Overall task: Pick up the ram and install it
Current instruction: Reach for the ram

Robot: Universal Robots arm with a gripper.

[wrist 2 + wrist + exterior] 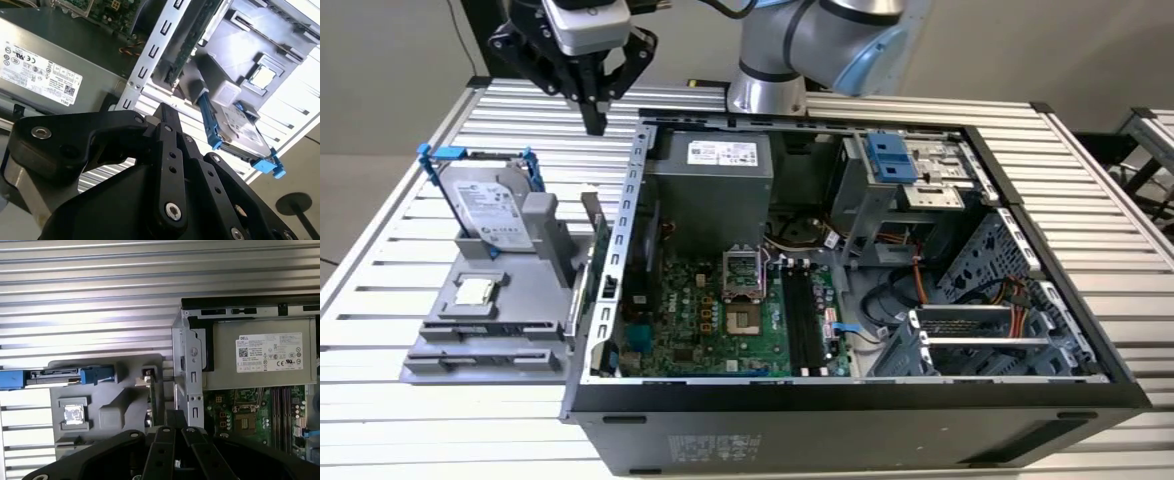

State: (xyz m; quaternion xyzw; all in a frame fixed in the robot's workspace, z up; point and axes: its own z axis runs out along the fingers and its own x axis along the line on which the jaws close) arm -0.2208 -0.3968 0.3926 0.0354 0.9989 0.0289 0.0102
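The black metal gripper (595, 120) hangs just outside the case's (638, 190) perforated steel side wall, its fingers pressed together on nothing. The ram (192, 40), a thin green stick, stands on edge in the grey plastic holder (474, 340) beside that wall. Inside the case, the boxy grey power supply (714, 170) bears a white printed label.

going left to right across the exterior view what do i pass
hard drive → ram → cpu socket → long black slots → drive cage
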